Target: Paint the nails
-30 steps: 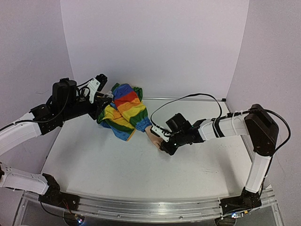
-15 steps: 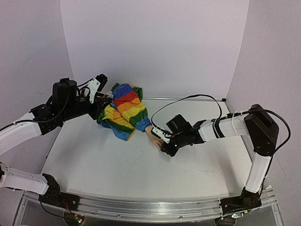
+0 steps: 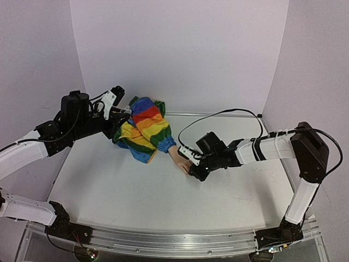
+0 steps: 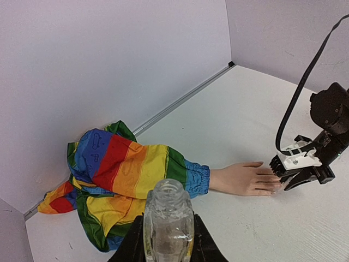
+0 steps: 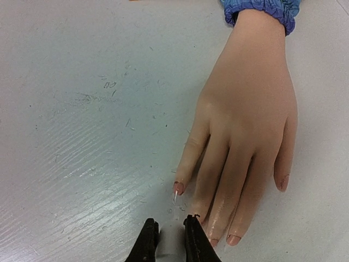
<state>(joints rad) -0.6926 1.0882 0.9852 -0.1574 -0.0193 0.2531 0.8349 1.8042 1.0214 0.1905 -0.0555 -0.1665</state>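
Note:
A peach mannequin hand lies flat on the white table, palm down, its arm in a rainbow-striped sleeve. Its pale nails point towards my right gripper. That gripper is shut on a white brush cap. The thin brush tip touches the nail of the leftmost finger. In the top view the right gripper sits at the hand's fingertips. My left gripper is shut on a clear open bottle, held upright near the sleeve. The hand also shows in the left wrist view.
Lilac walls close the table on the left, back and right. A metal strip runs along the back wall's foot. A black cable loops above the right arm. The bunched sleeve lies at the back left beside my left gripper.
My right gripper has shifted slightly along the fingertips, and its forearm has moved to the right. The left arm, the bottle and the mannequin hand have not moved.

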